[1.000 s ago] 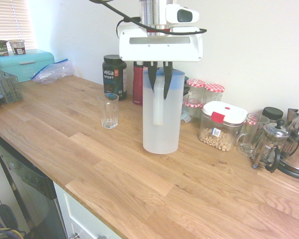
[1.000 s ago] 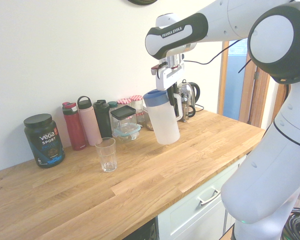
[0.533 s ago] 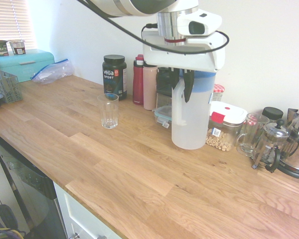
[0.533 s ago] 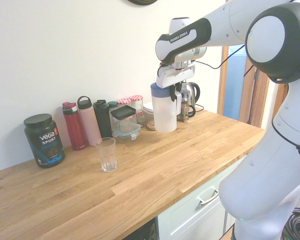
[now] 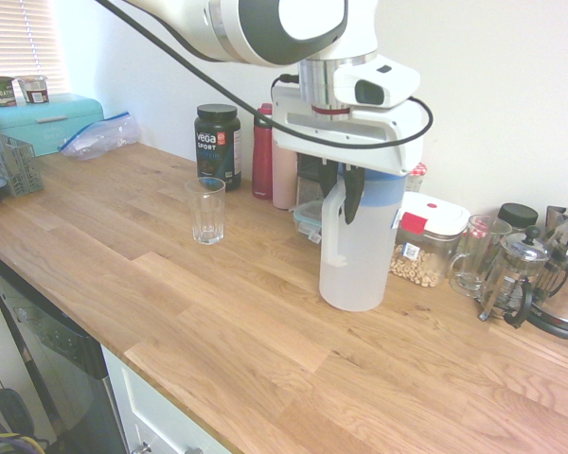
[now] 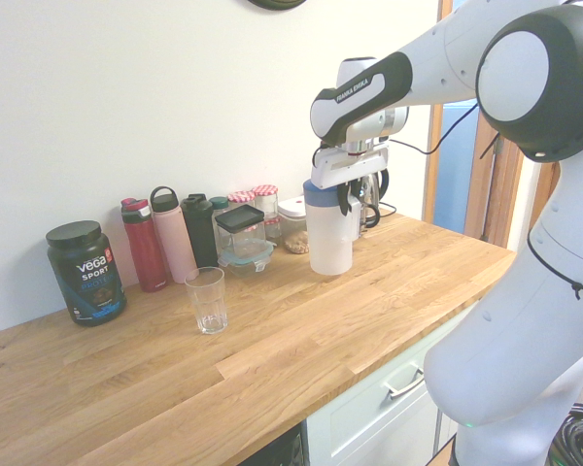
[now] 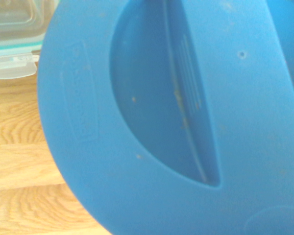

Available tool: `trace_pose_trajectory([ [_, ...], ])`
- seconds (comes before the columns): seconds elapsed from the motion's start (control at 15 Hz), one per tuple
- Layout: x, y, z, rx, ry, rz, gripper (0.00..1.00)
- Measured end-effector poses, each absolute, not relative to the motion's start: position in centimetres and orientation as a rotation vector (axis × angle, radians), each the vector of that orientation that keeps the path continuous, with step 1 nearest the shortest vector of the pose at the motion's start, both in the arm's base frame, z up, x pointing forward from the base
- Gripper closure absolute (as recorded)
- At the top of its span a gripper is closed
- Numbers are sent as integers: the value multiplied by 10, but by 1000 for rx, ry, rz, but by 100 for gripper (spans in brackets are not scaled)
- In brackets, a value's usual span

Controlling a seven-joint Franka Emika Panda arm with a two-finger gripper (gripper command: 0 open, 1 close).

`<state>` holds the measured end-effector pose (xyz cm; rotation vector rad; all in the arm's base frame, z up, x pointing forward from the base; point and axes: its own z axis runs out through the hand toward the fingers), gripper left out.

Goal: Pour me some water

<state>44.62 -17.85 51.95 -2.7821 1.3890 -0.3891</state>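
The tall frosted-white pitcher with its blue lid hangs upright from my gripper, which is shut on the top of the white loop handle. Its base is at the wooden counter or just above it; I cannot tell which. The water inside does not show through the frosted wall. In the second exterior view the pitcher is right of centre under my gripper. An empty clear glass stands on the counter well to the left of the pitcher.
Along the wall stand a black Vega tub, a red bottle, a pink bottle, a cereal container, a glass mug and a French press. A teal bread box sits far left.
My gripper has carried the pitcher away from the glass towards the jars and lowered it to the counter, now upright.
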Motion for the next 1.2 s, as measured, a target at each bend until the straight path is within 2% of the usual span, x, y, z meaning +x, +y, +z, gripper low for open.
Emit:
trace_pose_trajectory([
  [0.13,446,-176,511,-2776,1379,-387,100],
  [0.2,446,-174,509,-2777,1375,-383,0],
  [1.0,430,-168,520,-2776,1366,-404,0],
  [1.2,406,-160,544,-2793,1365,-353,0],
])
